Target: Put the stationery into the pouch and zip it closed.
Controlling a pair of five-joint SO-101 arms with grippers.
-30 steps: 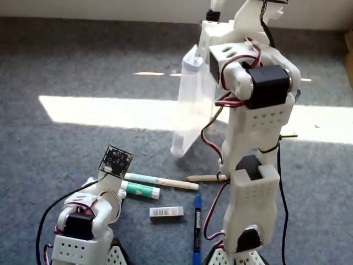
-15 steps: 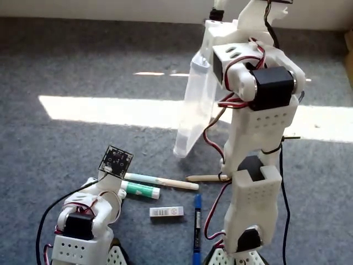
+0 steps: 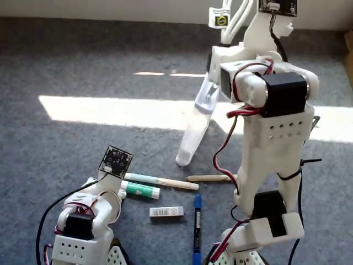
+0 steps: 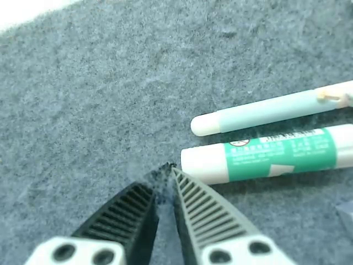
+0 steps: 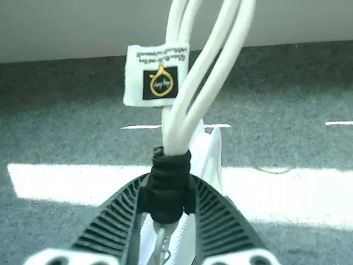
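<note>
Above the carpet [image 3: 83, 66] at centre, your pouch [image 3: 194, 130] hangs by its cord [image 5: 190, 77], long axis running one o'clock down to seven, bottom corner lowest. Your right gripper [image 5: 165, 196] is clamped on the cord's black binding. Nothing's packed yet, so next lay the pouch flat and open. Your left gripper [image 4: 164, 185], nearly closed and empty, sits at nine o'clock of the glue stick [image 4: 265, 154].

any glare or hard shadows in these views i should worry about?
High view: a hard-edged sunlit band crosses the carpet behind the hanging pouch; the glue stick and blue pen lie in shade. Right wrist view: the same band is bright behind the pouch. Left wrist view: mostly shade, with a bright sunlit patch in the top left corner; no glare on the glue stick.
</note>
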